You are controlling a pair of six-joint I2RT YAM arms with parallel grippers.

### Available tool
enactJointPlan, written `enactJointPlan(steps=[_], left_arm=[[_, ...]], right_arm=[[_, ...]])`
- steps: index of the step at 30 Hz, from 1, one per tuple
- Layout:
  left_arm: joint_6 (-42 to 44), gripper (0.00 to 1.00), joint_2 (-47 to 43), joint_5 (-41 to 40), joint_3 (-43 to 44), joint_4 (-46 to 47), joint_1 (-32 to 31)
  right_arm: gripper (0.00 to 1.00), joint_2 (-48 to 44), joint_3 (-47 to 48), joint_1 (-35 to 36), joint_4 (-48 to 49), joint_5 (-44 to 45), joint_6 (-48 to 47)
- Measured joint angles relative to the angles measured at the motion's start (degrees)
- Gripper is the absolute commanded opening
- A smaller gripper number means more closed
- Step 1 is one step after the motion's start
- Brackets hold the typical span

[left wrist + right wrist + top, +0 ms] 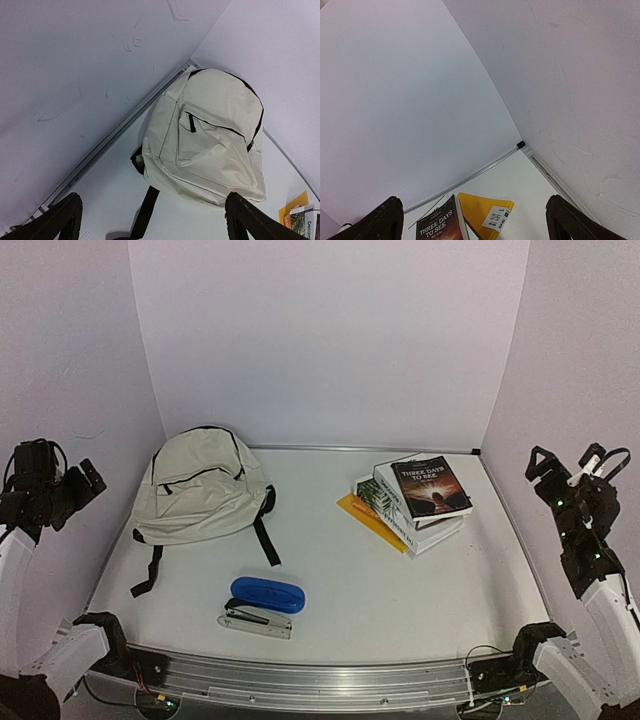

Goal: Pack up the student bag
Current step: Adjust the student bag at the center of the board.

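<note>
- The student bag [200, 485] lies flat and face up at the far left of the table [400, 580], its top toward the back wall. Both zips look closed.
- It looks like soft, limp cloth, probably light and empty, so it should sag and fold when lifted, and its mouth will not stay open unaided.
- Best holds, I judge: the top edge beside the main zip, with one gripper pinching fabric to steady it while the other works the pull. The black straps [265, 530] trail loose toward the near side and would only drag.
- The left gripper [153, 200] is raised near the left wall, to the side of the bag, fingers spread wide and holding nothing.
- The right gripper [474, 202] is also spread wide and empty, raised near the right wall.
- Further out are a stack of books [415, 500] at the far right, and a blue case [268, 594] touching a stapler [256, 620] near the front edge.
</note>
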Motion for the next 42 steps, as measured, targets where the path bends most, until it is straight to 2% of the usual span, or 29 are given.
enactJointPlan(steps=[4,6,9,13,16,22,25,33,42], left_arm=[[0.1,1.00,0.8,1.2,0.0,0.1,0.0],[0.1,0.96,1.6,2.7,0.0,0.1,0.0],[1.0,0.94,3.6,8.4,-0.1,2.0,0.0],[1.0,0.99,7.0,17.0,-1.2,7.7,-0.5],[0.0,1.00,10.7,19.4,-2.1,11.6,-3.8],[-1.2,1.00,23.0,16.6,-1.8,18.7,-20.9],[-1.8,1.00,30.1,15.3,-0.8,22.0,-26.4],[-1.5,1.00,50.1,9.1,11.3,25.3,-34.8],[4.0,0.97,71.7,-7.6,31.9,18.2,-42.5]], right_arm=[[0.98,0.5,0.0,0.0,0.0,1.3,1.1],[0.98,0.9,0.0,0.0,0.0,1.2,1.5],[0.98,1.6,0.0,0.0,0.0,-0.1,1.7],[0.98,2.8,0.0,0.0,0.0,-3.2,1.9],[0.98,3.4,-0.2,0.0,-0.2,-6.5,1.9],[0.98,6.0,-0.2,0.0,-0.3,-15.6,0.7],[0.98,8.1,-0.2,0.0,-0.4,-20.1,0.3],[0.98,9.7,-0.2,0.0,-0.7,-26.9,-0.5],[0.98,10.0,-0.2,0.1,-1.2,-29.7,-1.2]])
